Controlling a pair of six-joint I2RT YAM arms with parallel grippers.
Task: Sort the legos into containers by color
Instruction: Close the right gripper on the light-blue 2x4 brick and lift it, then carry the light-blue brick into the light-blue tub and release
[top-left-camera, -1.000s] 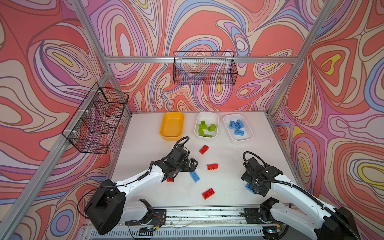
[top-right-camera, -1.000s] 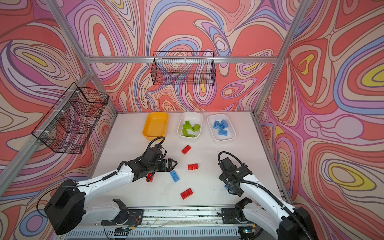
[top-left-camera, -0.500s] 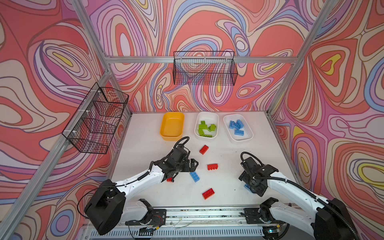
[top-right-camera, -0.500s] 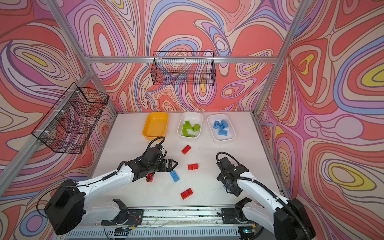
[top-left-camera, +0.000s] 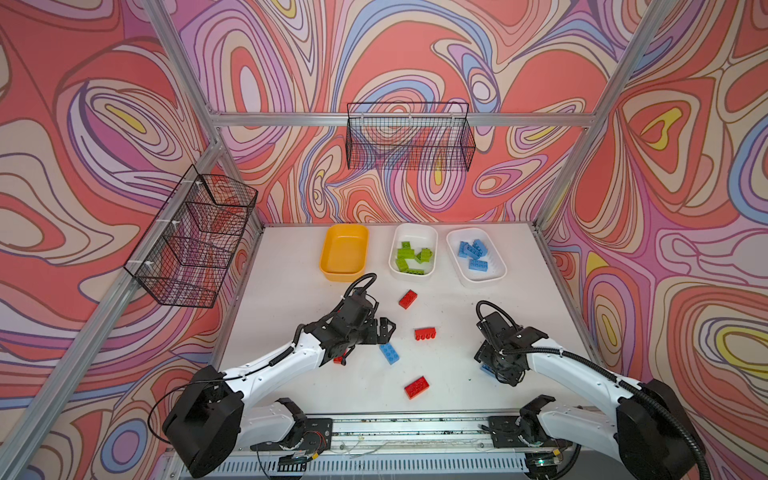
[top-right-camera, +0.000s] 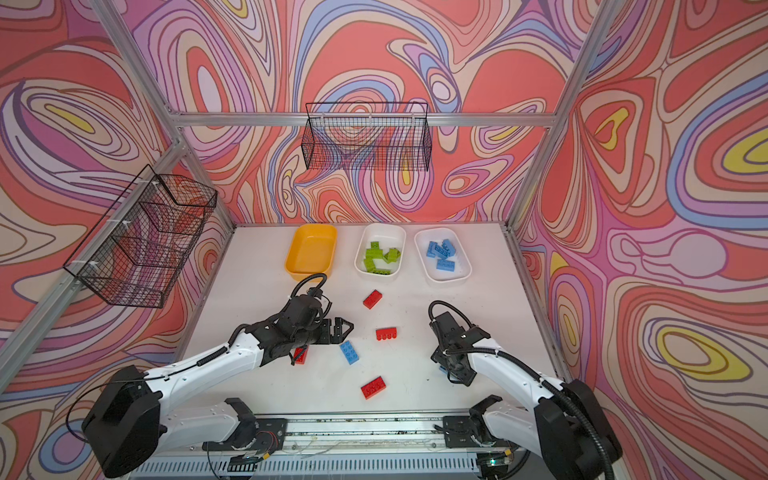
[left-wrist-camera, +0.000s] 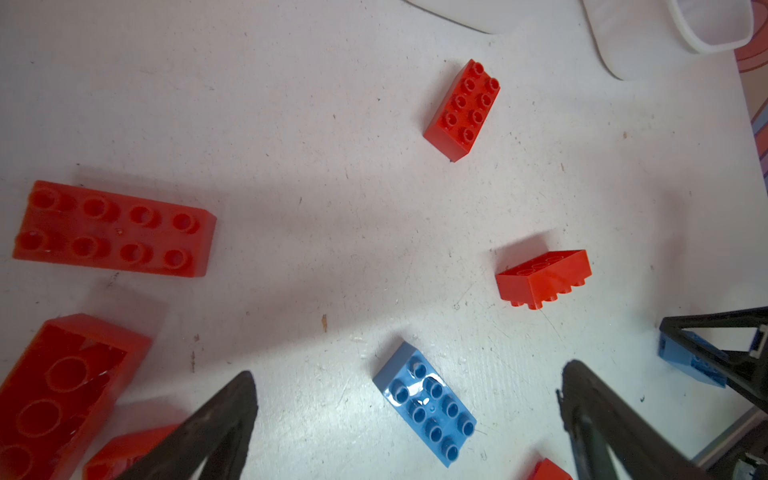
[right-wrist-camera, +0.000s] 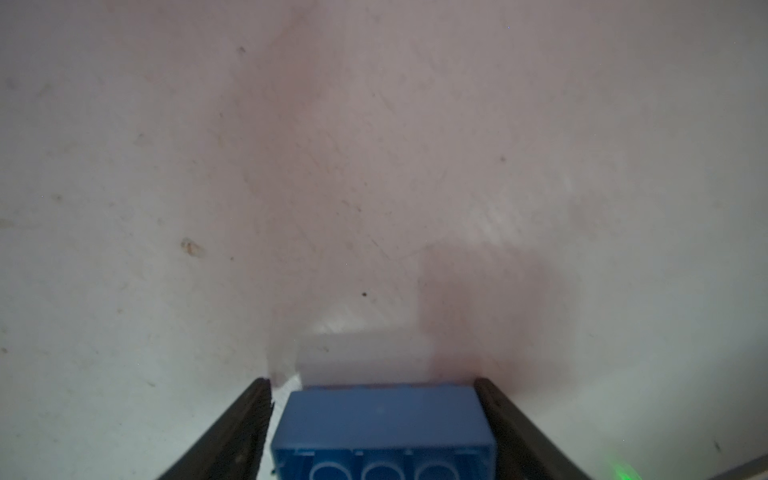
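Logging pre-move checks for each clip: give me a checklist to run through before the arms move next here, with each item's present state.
1. Fingers of the right pincer flank the blue brick: ok.
2. Grip firm enough to lift: cannot tell; closure on that brick is unclear.
3. Room in the white tub of blue bricks: ok.
4. The left pincer is open over the central blue brick, not touching it: ok.
5. The yellow tub is ready for reds: ok, empty.
6. The red bricks are sorted: not ok; all those seen lie on the table.
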